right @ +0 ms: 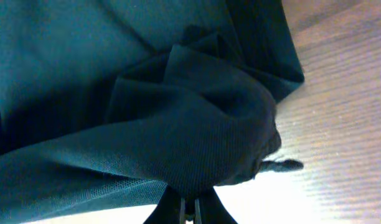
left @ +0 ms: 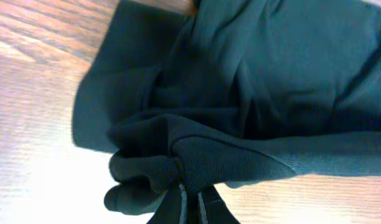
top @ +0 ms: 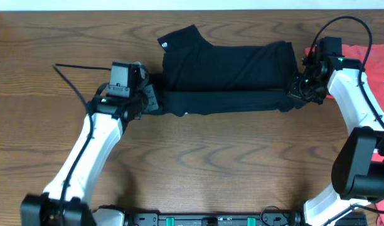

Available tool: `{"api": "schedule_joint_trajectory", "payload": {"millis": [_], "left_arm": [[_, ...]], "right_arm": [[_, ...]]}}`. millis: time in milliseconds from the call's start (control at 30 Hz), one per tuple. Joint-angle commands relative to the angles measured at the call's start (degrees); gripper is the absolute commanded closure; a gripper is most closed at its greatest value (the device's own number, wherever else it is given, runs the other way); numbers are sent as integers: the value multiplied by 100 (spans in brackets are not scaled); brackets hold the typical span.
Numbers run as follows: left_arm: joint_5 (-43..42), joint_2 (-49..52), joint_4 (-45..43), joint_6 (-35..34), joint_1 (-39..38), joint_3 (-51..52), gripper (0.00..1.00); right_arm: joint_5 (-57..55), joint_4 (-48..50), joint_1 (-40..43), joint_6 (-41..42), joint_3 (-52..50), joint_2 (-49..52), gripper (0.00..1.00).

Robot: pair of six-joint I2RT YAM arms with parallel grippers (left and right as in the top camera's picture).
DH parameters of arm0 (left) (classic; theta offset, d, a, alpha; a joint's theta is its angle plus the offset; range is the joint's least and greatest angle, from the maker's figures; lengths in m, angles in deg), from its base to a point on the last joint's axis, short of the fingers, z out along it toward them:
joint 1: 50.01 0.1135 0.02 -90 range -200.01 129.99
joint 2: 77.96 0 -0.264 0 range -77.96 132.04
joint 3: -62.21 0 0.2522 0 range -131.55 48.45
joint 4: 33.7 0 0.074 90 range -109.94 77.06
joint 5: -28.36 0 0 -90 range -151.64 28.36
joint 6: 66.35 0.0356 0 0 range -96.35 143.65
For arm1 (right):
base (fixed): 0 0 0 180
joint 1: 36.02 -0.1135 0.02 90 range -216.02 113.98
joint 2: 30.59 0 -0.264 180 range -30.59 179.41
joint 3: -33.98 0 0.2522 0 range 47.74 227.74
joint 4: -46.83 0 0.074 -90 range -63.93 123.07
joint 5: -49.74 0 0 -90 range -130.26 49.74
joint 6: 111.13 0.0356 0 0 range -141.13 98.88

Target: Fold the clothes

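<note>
Wood-grain bench is covered near its far edge by the clothes, a black garment with its near edge drawn out between the arms. One bunched end is clamped by the left gripper and the other by the right gripper — both pinched tight on fabric. A red-orange T-shirt is seen at the far right corner.

Work surface: a wooden table with dark brown, strongly figured grain running left to right. A narrow white strip borders its far edge; its nature cannot be determined. Lighting is even from above; both wrist views show bright glare on the wood.
</note>
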Motion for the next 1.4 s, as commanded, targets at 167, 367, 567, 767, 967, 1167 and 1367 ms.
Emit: {"api": "schedule_joint_trajectory", "payload": {"millis": [167, 367, 567, 767, 967, 1167, 1367], "left_arm": [[-129, 608, -501, -57, 48, -455, 94], [-129, 632, -831, -81, 48, -535, 94], [-131, 870, -883, -101, 48, -535, 94], [-382, 1502, -1141, -103, 48, -535, 90], [-472, 1899, -1532, -162, 48, -535, 55], [-844, 1856, -1526, -162, 48, -614, 32], [-1010, 1510, -1281, -160, 48, -890, 23]], "right_arm": [[-59, 389, 28, 94, 354, 22, 99], [-57, 708, 26, 284, 380, 136, 99], [-20, 791, -7, 376, 380, 599, 98], [7, 1051, -127, 503, 380, 1075, 98], [-35, 1329, -166, 452, 389, 1119, 48], [-17, 914, -168, 129, 734, 1115, 1], [-15, -138, -173, -321, 2164, 1110, 1]]}}
